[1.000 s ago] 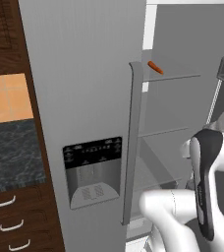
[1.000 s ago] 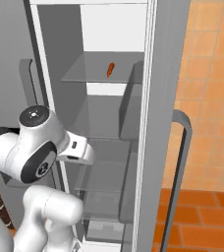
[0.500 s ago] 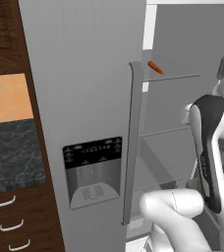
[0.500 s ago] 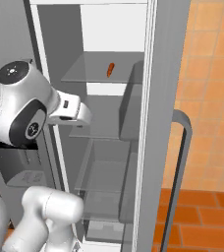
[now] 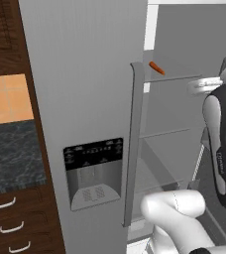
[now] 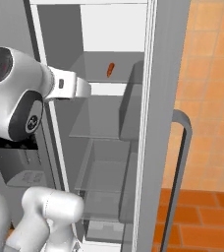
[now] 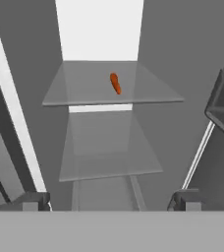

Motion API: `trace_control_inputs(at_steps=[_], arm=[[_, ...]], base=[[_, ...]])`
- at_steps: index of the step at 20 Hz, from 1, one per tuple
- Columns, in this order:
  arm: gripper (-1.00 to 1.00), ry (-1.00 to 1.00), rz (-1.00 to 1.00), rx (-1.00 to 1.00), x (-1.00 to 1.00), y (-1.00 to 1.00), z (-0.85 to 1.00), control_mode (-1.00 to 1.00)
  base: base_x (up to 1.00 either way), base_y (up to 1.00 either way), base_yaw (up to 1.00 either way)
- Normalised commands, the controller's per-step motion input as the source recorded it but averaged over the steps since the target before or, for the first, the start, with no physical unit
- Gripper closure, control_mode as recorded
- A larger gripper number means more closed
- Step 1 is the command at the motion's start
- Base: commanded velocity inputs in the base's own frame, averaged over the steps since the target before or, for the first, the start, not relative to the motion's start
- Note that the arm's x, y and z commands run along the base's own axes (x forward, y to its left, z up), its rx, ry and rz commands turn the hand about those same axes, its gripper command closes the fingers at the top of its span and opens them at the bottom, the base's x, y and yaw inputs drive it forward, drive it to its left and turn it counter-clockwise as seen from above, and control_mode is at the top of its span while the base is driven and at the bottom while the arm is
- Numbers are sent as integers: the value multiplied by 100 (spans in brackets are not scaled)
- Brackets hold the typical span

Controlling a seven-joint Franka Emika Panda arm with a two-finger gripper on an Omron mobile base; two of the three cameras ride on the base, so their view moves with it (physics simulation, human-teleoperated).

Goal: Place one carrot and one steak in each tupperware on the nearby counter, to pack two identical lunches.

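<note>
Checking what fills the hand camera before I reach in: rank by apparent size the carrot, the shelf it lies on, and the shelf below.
1. Shelf under the carrot and shelf below: look alike; viewing angle makes it unsure.
2. Carrot: by far the smallest.

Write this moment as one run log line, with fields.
phase: reaching into fridge | target: carrot on upper glass shelf | gripper: open, empty | contact: none

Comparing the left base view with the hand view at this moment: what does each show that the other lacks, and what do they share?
Left base view alone: the closed fridge door with its dispenser panel, the counter over drawers, and the robot's arm. Hand view alone: the tool, its fingertips wide apart. Both: the carrot lying on the upper glass shelf inside the open fridge.
</note>
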Motion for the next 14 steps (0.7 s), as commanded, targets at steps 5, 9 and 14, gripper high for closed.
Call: trace_control_inputs(at_steps=[5,9,14], arm=[[-100,-7,-1,0,100,-5,2,-100],[-100,12,0,0,100,-22,7,-100],[-100,9,5,0,81,-4,44,-100]], base=[[0,0,0],[0,0,0],[0,0,0]])
